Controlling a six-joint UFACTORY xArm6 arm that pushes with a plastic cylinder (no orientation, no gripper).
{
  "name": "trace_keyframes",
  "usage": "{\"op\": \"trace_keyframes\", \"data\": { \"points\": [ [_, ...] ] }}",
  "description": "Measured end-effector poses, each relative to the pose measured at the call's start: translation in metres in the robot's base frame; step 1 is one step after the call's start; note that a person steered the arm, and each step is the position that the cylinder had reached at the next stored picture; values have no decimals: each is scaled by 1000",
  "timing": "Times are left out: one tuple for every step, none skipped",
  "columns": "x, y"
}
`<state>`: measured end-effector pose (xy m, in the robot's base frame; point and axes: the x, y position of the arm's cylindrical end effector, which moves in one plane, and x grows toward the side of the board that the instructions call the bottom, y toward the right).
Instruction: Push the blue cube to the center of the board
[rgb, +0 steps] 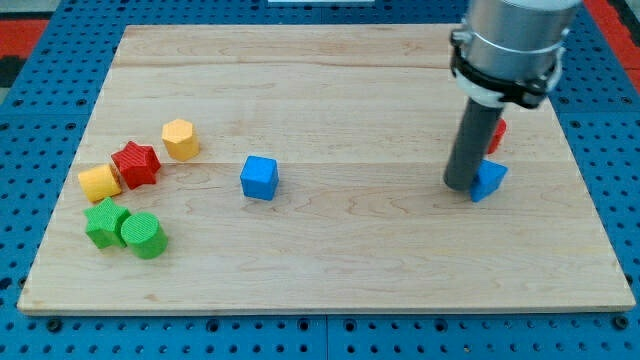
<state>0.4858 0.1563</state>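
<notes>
The blue cube sits on the wooden board, left of the board's middle. My tip rests on the board at the view's right, far to the right of the cube. It touches the left side of a second blue block of unclear shape. A red block is mostly hidden behind the rod.
At the view's left lie a yellow hexagonal block, a red star block, a yellow block, a green star-like block and a green cylinder. A blue pegboard surrounds the board.
</notes>
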Motion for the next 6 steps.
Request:
{"op": "trace_keyframes", "data": {
  "points": [
    [19,22],
    [11,36],
    [-11,35],
    [21,2],
    [90,-81],
    [78,-171]
  ]
}}
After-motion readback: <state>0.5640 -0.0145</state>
